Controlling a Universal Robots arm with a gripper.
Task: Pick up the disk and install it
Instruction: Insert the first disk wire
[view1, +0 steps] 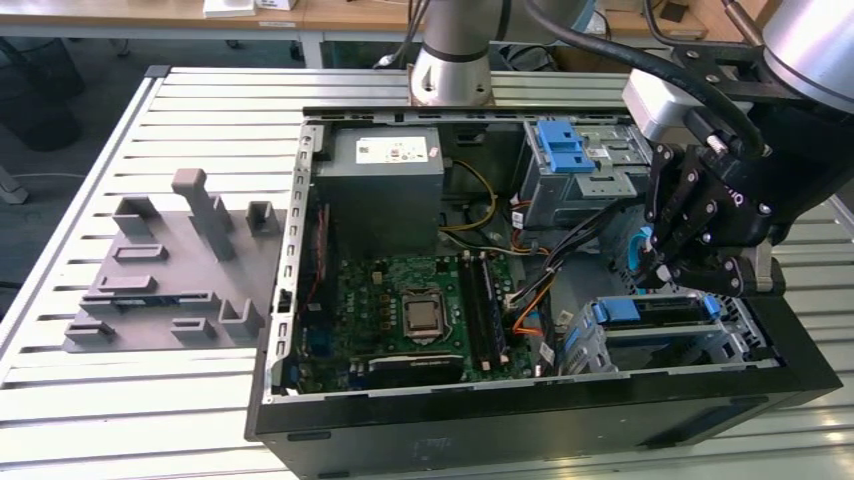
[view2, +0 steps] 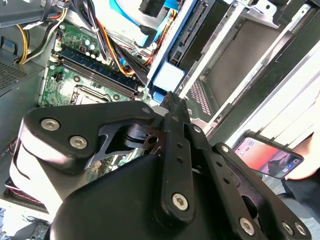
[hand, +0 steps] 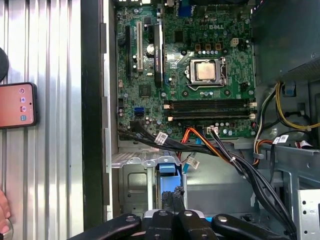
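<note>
From the exterior view I count one arm, one gripper (view1: 663, 272) and one open computer case (view1: 534, 425) lying on the slatted table (view1: 80, 400). The gripper hangs over the drive cage at the exterior view's right, just above the disk (view1: 650, 311), whose blue frame sits in that cage near the front wall. I also see one grey power supply box (view1: 384, 172), one green motherboard (view1: 400, 310), one blue latch (view1: 567, 148) on the upper bay, and one grey moulded fixture (view1: 167, 265) well apart on the table.

In the second wrist view the black finger linkages cover much of the picture. Beyond them I see the disk (view2: 169, 75) on edge in the metal cage, a light blue face towards me, and one phone (view2: 267, 157) with a red screen.

In the first wrist view the fingers (hand: 170, 207) come together above the blue frame of the disk (hand: 167, 170), so I read the hand as closed on nothing. The phone (hand: 17, 105) lies on the table beside the case, and part of a person's hand (hand: 4, 215) shows at the edge.
</note>
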